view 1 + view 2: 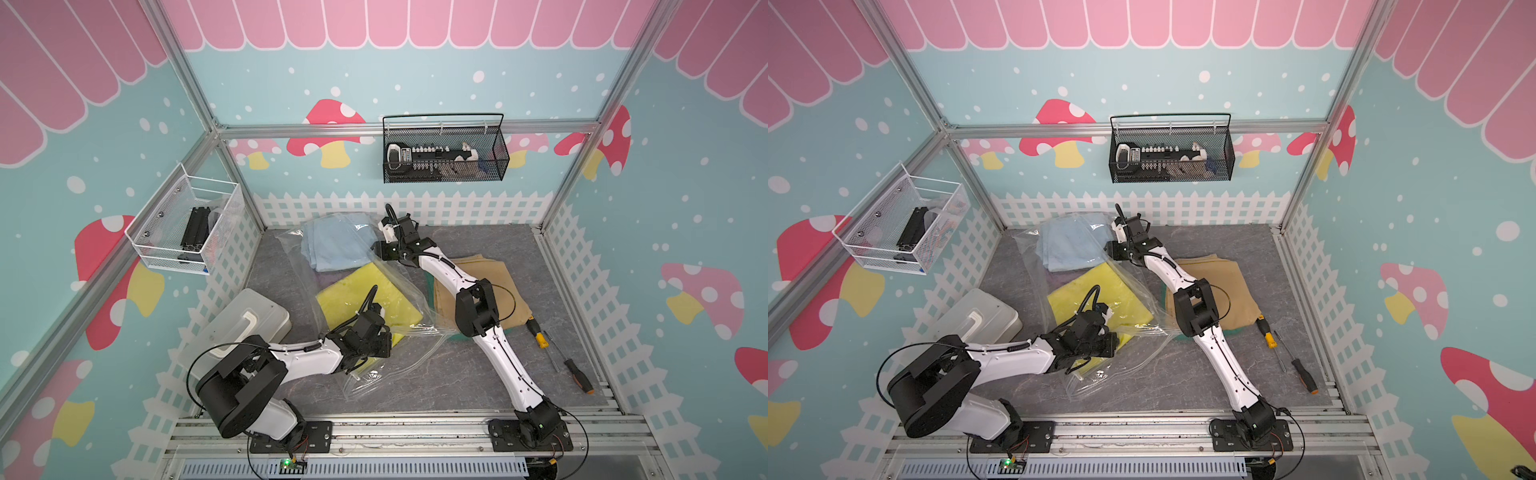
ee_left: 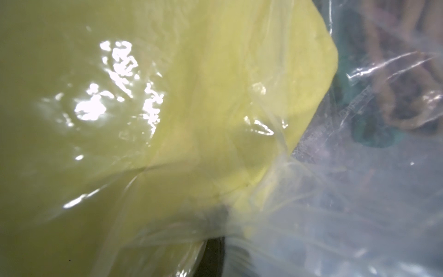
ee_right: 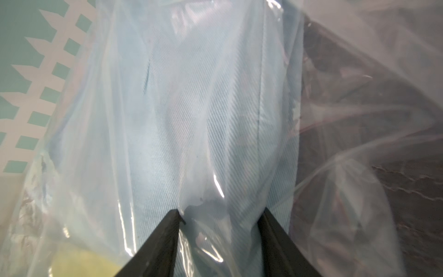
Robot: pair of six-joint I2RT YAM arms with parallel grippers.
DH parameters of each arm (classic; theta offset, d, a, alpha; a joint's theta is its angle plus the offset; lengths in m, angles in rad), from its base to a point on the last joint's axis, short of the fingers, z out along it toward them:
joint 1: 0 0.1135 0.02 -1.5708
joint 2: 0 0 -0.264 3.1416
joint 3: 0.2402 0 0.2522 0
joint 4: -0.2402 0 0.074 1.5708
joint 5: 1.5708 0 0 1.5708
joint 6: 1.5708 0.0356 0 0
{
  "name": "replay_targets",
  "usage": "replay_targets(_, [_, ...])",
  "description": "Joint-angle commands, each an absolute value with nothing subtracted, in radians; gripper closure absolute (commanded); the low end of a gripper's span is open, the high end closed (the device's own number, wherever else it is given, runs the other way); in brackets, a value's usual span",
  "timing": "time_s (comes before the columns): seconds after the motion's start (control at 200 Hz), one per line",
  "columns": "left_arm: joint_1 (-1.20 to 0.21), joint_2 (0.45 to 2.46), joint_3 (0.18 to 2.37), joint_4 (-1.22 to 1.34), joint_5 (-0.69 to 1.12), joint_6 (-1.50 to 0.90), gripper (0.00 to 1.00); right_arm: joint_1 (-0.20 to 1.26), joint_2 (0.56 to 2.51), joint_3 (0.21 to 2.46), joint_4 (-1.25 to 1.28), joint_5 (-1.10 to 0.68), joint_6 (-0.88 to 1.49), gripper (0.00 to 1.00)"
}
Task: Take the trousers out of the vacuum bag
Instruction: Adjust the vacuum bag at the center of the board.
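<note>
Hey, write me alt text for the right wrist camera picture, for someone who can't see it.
Black fingers of the right gripper straddle a fold of light blue trousers inside the clear vacuum bag; whether they pinch it is unclear. A white fence-print wall shows on one side, the grey table through the plastic on the other.

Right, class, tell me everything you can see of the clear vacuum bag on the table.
The vacuum bag is a large, clear, crinkly plastic sack with glossy creases, lying slack on the grey table. Inside show the light blue trousers at its far end and the yellow trousers nearer. The left claw is shut, seemingly pinching its film by the yellow cloth; the right claw stands with jaws apart astride the film-covered blue cloth.
</note>
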State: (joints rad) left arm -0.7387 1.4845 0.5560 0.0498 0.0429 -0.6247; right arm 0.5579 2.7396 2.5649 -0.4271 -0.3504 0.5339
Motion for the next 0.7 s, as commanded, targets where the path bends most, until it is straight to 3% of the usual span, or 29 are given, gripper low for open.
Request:
replay_targets(0.0, [-0.719,1.464,0.557,-0.003,0.009,-0.615,1.00,0.608,2.608,2.479,-0.433,-0.244,0.479,0.45])
replay_targets(0.695, [-0.719,1.292,0.589,-0.145,-0.020,-0.574,1.00,0.584,1.945,1.669,-0.226,-0.049,0.344,0.37])
